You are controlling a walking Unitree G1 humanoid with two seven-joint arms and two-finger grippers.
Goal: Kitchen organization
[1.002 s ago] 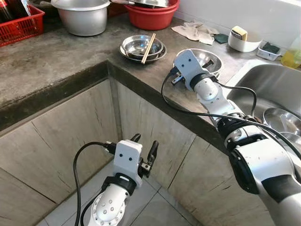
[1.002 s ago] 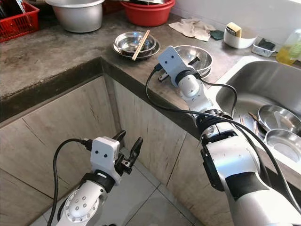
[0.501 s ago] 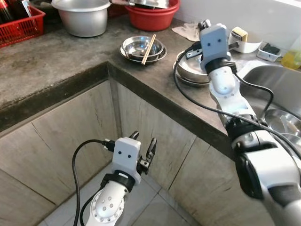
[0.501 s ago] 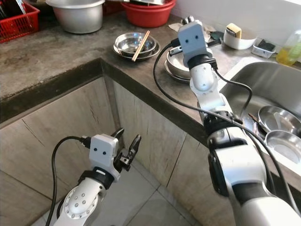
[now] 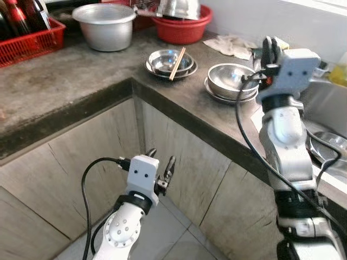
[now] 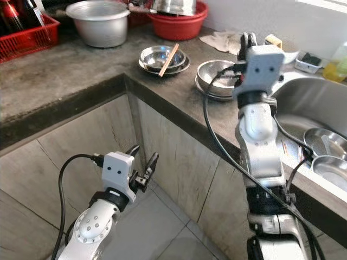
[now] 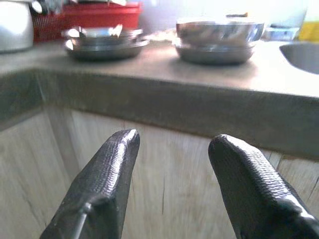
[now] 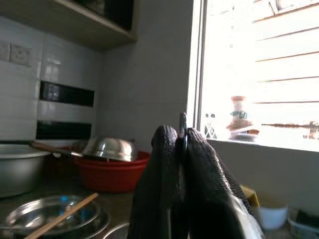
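Above the counter [image 5: 81, 76], right pincer [image 5: 268, 47] is raised high, fingers pressed together and pointing up, pinching a thin flat metal piece [image 8: 183, 130] between the tips. Can't tell what the piece is; only its edge shows in the right wrist view.

Below and just beside that pincer, on the counter near the sink [image 6: 309, 108]: stacked steel bowls [image 5: 230, 80], upright, nested. Further along the counter, well apart from the stack: a second steel bowl on a plate [image 5: 171, 62] with a pair of wooden chopsticks [image 5: 177, 56] lying across its rim, tilted.

Back of the counter:
- large aluminium pot [image 5: 105, 26]
- red basin [image 5: 181, 27] with an upturned steel bowl [image 5: 178, 7] in it
- red basket [image 5: 30, 40] holding dark bottles [image 5: 16, 15]
- crumpled cloth [image 5: 233, 44] behind the stacked bowls

Sink holds more steel bowls [image 6: 325, 142]. A yellow bottle [image 6: 340, 64] and a small tray [image 6: 307, 60] sit on the far rim. White cup with a sponge [image 6: 274, 42] sits just behind the right pincer.

Left pincer [image 5: 161, 165] is held out in front of the cabinet doors [image 5: 81, 168], at about counter level, over the tiled floor [image 5: 173, 238]. Fingers [image 7: 104, 179] spread wide, nothing between them. Left wrist view looks across at the counter edge and both bowl stacks.
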